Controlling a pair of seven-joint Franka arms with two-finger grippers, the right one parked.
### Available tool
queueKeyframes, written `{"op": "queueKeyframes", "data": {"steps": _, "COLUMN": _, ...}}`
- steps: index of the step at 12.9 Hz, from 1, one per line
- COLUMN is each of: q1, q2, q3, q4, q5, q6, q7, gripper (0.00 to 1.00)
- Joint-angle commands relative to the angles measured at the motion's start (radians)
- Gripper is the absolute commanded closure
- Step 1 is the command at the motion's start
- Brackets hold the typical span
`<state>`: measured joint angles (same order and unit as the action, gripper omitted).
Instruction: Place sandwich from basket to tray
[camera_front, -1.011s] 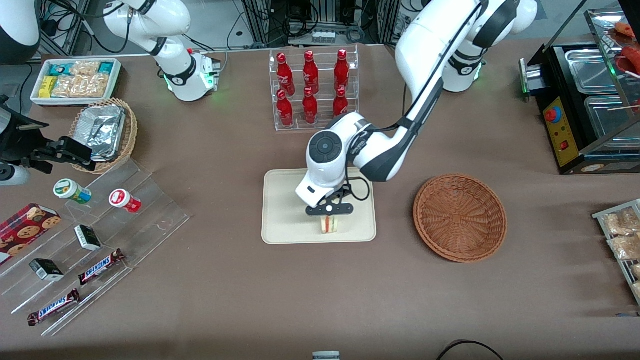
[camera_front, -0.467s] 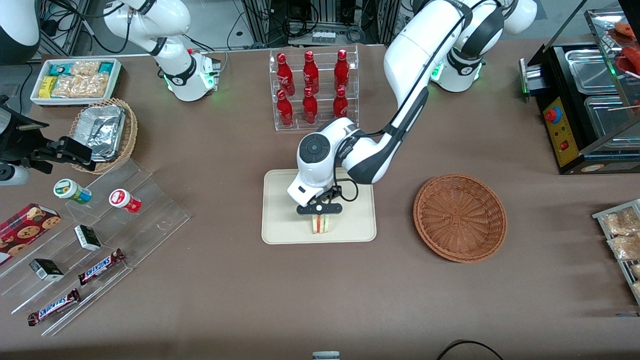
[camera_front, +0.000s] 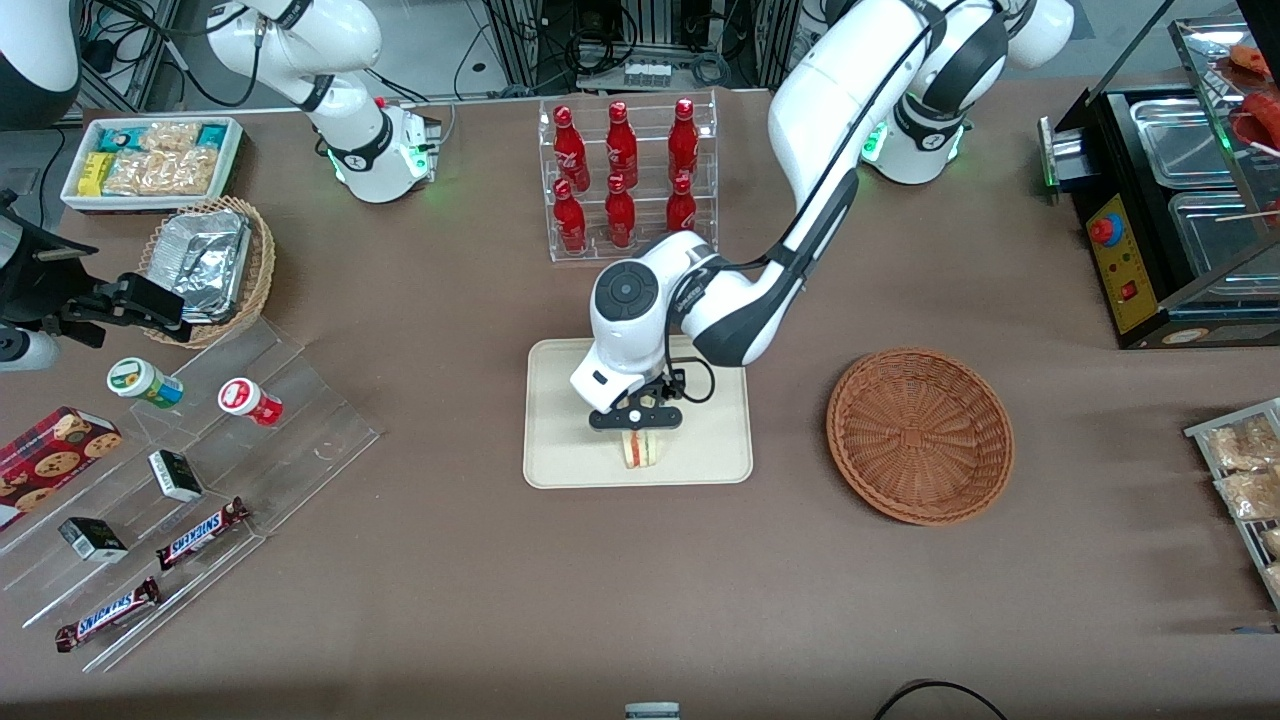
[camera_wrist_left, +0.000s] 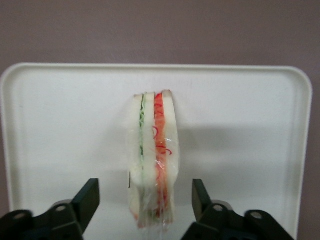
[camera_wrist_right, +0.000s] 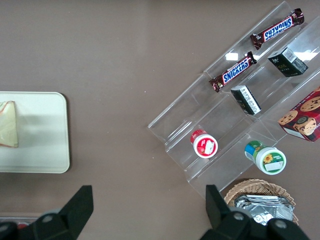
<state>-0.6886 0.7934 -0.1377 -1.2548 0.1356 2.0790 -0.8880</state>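
Note:
The sandwich (camera_front: 641, 450) stands on its edge on the cream-white tray (camera_front: 570, 400), in the part of the tray nearest the front camera. My left gripper (camera_front: 639, 433) hangs right over it, open. In the left wrist view the wedge (camera_wrist_left: 152, 150) shows its green and red filling, and each black finger (camera_wrist_left: 90, 197) stands apart from the bread with tray (camera_wrist_left: 60, 125) showing in the gap. The reddish-brown basket (camera_front: 920, 435) sits beside the tray toward the working arm's end, with nothing in it. The parked arm's wrist view shows the sandwich (camera_wrist_right: 8, 125) on the tray (camera_wrist_right: 40, 130).
A clear rack of red bottles (camera_front: 625, 180) stands farther from the camera than the tray. A stepped acrylic shelf with snacks (camera_front: 190, 450), a tan basket of foil containers (camera_front: 205, 260) and a white snack box (camera_front: 150, 160) lie toward the parked arm's end. A black warmer (camera_front: 1170, 200) stands at the working arm's end.
Over the last second the gripper and the sandwich shifted sideways above the tray toward the parked arm's end. In the last half second they have hardly moved.

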Motion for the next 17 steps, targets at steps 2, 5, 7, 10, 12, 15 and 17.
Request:
{"op": "queueKeyframes", "data": {"steps": 2, "q1": 0.092, "q2": -0.211, "q3": 0.007, "q4": -0.032, "q5": -0.013, "q6": -0.19, "q7": -0.022, "gripper": 0.01}}
{"op": "queueKeyframes", "data": {"steps": 5, "q1": 0.217, "q2": -0.356, "q3": 0.009, "q4": -0.07, "q5": -0.034, "q6": -0.325, "q7": -0.019, "gripper": 0.01}}
{"op": "queueKeyframes", "data": {"steps": 7, "q1": 0.305, "q2": -0.434, "q3": 0.009, "q4": -0.113, "q5": -0.034, "q6": -0.381, "q7": 0.079, "gripper": 0.01}}
{"op": "queueKeyframes", "data": {"steps": 10, "q1": 0.437, "q2": -0.52, "q3": 0.009, "q4": -0.169, "q5": -0.034, "q6": -0.457, "q7": 0.269, "gripper": 0.01}}
{"op": "queueKeyframes", "data": {"steps": 12, "q1": 0.523, "q2": -0.58, "q3": 0.009, "q4": -0.21, "q5": -0.036, "q6": -0.465, "q7": 0.377, "gripper": 0.01}}
{"op": "queueKeyframes", "data": {"steps": 15, "q1": 0.656, "q2": -0.646, "q3": 0.009, "q4": -0.254, "q5": -0.068, "q6": -0.496, "q7": 0.605, "gripper": 0.01}}
{"op": "queueKeyframes", "data": {"steps": 17, "q1": 0.731, "q2": -0.68, "q3": 0.009, "q4": -0.284, "q5": -0.109, "q6": -0.499, "q7": 0.716, "gripper": 0.01}}
